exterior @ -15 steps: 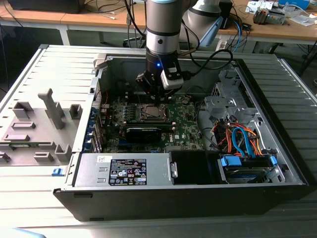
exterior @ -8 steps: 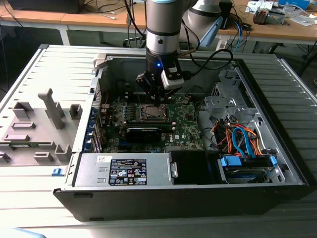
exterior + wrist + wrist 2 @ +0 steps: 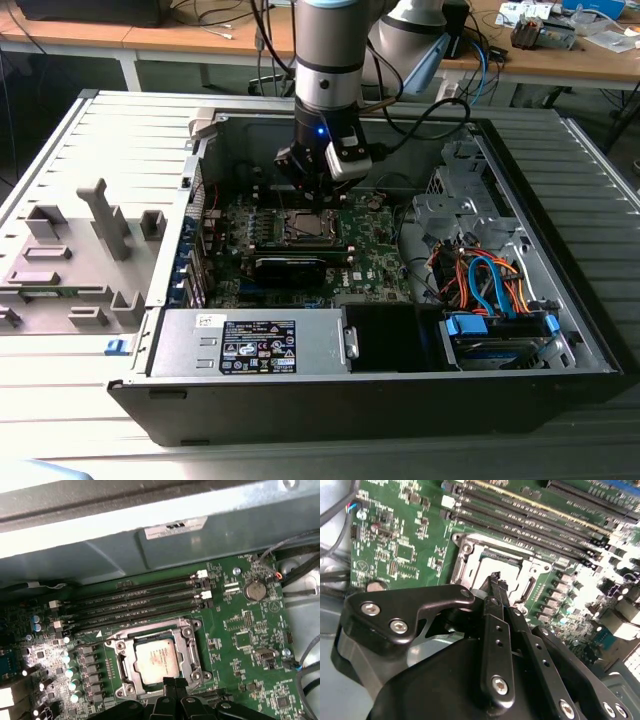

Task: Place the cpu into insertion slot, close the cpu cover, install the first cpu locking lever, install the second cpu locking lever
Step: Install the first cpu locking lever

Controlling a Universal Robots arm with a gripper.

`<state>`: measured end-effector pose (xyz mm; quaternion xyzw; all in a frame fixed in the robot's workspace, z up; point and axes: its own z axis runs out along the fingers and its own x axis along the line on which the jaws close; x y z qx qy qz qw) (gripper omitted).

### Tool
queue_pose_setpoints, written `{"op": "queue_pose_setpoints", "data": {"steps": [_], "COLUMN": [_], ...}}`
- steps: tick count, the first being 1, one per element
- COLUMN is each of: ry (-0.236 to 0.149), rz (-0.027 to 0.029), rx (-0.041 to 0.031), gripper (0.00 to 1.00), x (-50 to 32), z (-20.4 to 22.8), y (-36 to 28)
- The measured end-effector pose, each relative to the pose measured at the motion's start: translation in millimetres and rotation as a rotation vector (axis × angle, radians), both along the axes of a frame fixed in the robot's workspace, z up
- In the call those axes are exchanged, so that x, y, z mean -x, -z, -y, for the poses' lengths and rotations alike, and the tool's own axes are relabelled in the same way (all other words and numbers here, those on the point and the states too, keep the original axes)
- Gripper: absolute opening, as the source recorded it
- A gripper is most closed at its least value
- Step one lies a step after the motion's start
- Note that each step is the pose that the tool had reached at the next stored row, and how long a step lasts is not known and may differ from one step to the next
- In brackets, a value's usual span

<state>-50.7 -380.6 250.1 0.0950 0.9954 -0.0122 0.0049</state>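
I see the cpu (image 3: 156, 660) seated under the closed cpu cover (image 3: 189, 650), gripper (image 3: 170, 684) pinched together, empty, at the cover's edge.

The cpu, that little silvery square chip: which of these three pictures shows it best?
The first wrist view: the cpu lies face-up inside the socket's metal frame, nearly whole. In the second wrist view the gripper covers much of it. In the exterior view it is a small square below the arm.
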Motion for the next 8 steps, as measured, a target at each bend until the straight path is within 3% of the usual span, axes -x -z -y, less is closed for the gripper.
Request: {"op": "queue_pose_setpoints", "data": {"steps": [1, 8], "ry": [-0.01, -0.156], "rz": [0.0, -0.001], "rx": [-0.012, -0.0134], "gripper": [0.11, 0.11], "x": [0.0, -0.1], "z": [0.0, 0.0], "y": [0.0, 0.1]}}
